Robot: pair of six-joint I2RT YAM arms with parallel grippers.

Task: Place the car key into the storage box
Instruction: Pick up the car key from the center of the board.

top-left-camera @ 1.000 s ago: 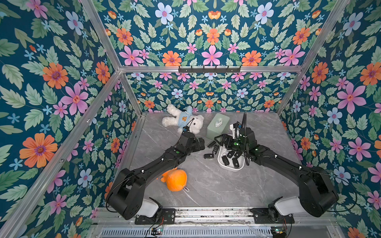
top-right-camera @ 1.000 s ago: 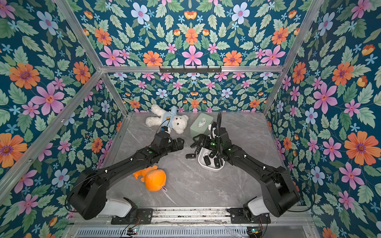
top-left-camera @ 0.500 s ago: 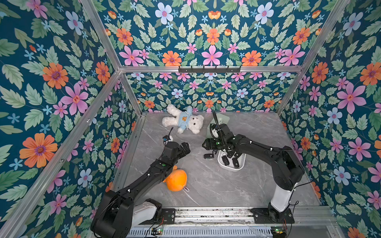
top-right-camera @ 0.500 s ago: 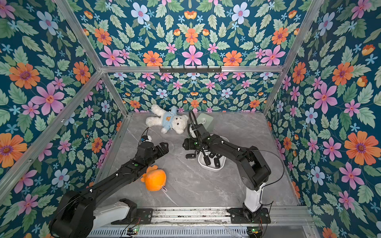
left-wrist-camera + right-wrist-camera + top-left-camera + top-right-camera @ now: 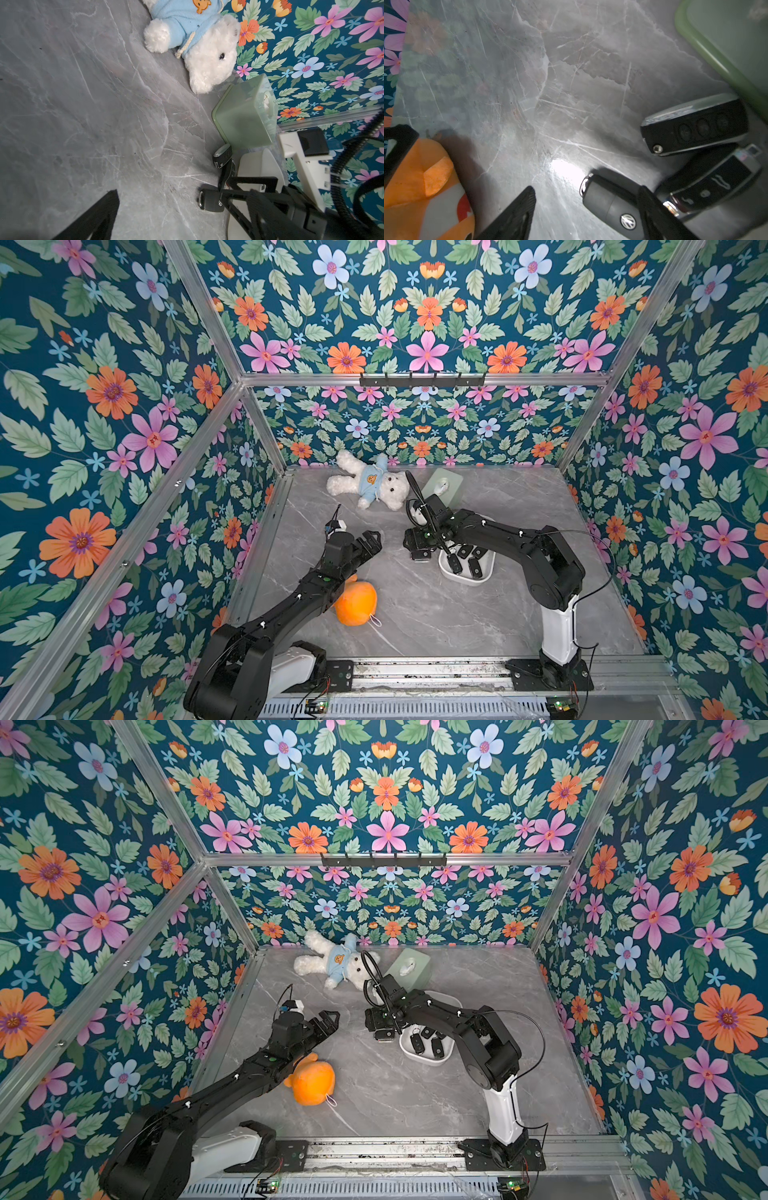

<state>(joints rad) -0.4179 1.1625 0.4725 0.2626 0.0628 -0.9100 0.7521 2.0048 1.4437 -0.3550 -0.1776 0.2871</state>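
The white storage box (image 5: pixel 467 577) (image 5: pixel 429 1060) stands right of centre with several black car keys inside. One black car key (image 5: pixel 419 554) (image 5: pixel 384 1035) with a round logo lies on the table just left of the box. My right gripper (image 5: pixel 417 542) (image 5: pixel 380 1023) is down over it, open. In the right wrist view this car key (image 5: pixel 610 203) lies between the fingers, against one of them, with a wide gap to the other; the right gripper (image 5: pixel 586 191) is not closed on it. Two more keys (image 5: pixel 695 126) (image 5: pixel 712 182) lie beside it. My left gripper (image 5: pixel 370 541) (image 5: pixel 326 1022) hovers open and empty, left of the keys.
A white teddy bear (image 5: pixel 370 487) in a blue top lies at the back. A pale green box (image 5: pixel 442 487) stands behind the storage box. An orange plush toy (image 5: pixel 355 603) lies under my left forearm. Floral walls close in three sides.
My right gripper moved from over the storage box to the key on the table left of it, and its jaws narrowed a little. My left arm drew back to the left, away from the keys.
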